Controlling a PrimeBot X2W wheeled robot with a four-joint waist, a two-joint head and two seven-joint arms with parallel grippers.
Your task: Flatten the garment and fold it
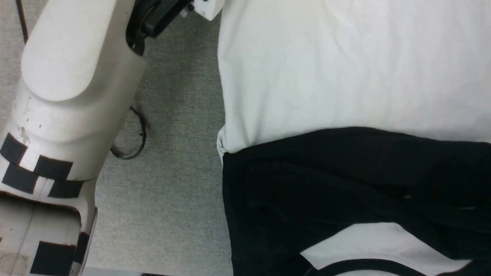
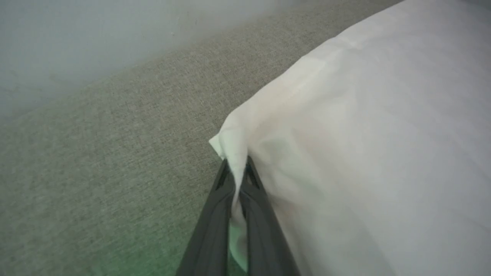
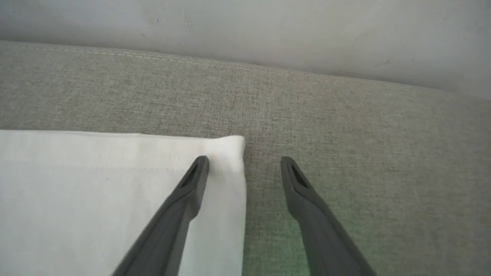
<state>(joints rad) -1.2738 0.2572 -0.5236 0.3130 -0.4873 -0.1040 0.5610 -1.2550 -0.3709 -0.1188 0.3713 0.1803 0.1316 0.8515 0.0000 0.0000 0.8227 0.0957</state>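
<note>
A grey woven fabric surface (image 1: 172,172) runs under everything, and in both wrist views it ends against a plain pale wall (image 3: 245,23). On it lies the garment (image 1: 345,69) — a white cotton T-shirt with black sleeves — spread to the right of my pale left forearm (image 1: 69,76) in the head view. Its white body fills the upper right and a black sleeve (image 1: 345,180) crosses below it. At the bottom edge a curved black neck trim (image 1: 368,263) borders another white patch. A thin dark loop of cord (image 1: 132,142) rests on the bare surface between forearm and shirt.

My left gripper (image 2: 238,168) is clenched on a white corner of the garment, its 2 dark fingers pressed together with a fold of cloth pinched between them. My right gripper (image 3: 244,163) is spread wide, grasping nothing — 1 finger lies over a hemmed white corner, the other over bare grey fabric just beside the edge. Whether that fingertip touches the cloth I cannot tell.
</note>
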